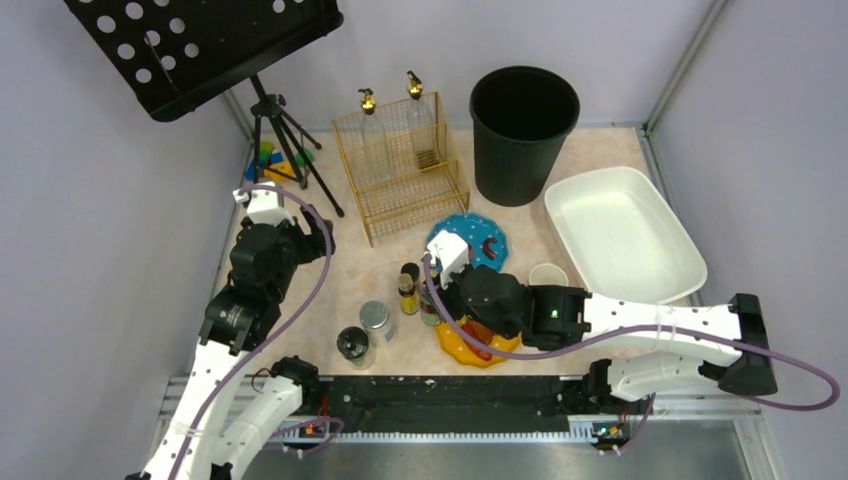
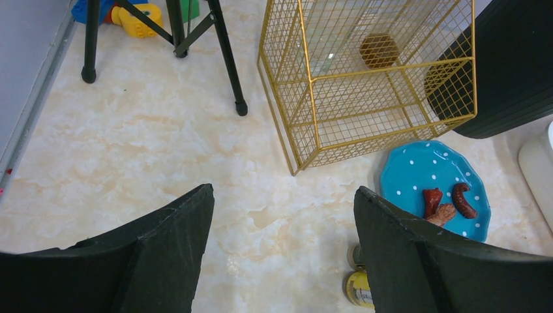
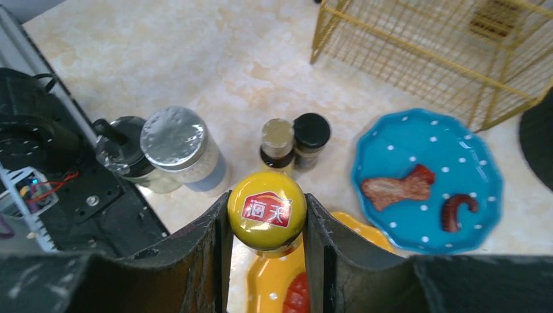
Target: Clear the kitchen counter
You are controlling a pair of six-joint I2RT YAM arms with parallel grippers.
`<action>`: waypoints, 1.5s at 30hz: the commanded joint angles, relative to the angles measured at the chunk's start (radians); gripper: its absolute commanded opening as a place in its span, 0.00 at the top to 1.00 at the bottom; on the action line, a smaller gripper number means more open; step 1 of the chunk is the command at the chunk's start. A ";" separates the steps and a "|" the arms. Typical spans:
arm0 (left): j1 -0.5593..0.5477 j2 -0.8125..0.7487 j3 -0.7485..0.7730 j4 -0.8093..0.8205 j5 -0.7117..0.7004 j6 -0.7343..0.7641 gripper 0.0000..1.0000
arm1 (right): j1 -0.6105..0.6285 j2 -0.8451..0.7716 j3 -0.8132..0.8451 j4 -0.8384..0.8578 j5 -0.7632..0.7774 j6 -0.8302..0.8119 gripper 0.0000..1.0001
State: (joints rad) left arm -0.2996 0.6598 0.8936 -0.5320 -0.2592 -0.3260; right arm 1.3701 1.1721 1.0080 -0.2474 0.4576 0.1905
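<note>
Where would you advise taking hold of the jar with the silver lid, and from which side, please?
I would grip the round body just under the lid of the silver-lidded jar, coming straight down from above, since it stands upright. A dark-lidded jar crowds one side and two small bottles stand on the other, so close across the two free sides.

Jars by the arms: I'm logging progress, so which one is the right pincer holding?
The yellow-capped jar with the red logo, clamped in the right pincer. The silver-lidded jar, black-lidded jar and two small bottles stand free.
</note>
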 commanded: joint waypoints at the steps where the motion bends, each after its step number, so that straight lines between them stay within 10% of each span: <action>1: 0.005 0.006 -0.002 0.024 0.002 0.010 0.17 | 0.007 -0.059 0.135 0.032 0.156 -0.078 1.00; 20: 0.005 0.012 -0.001 0.024 0.015 0.008 0.17 | -0.328 0.218 0.508 0.126 -0.077 -0.209 1.00; 45: 0.014 -0.008 0.002 0.022 0.022 0.008 0.18 | -0.458 0.747 0.998 0.461 -0.281 -0.333 1.00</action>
State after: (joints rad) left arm -0.2905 0.6632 0.8936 -0.5327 -0.2508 -0.3260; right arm 0.9382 1.8961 1.8542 0.0204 0.2035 -0.1360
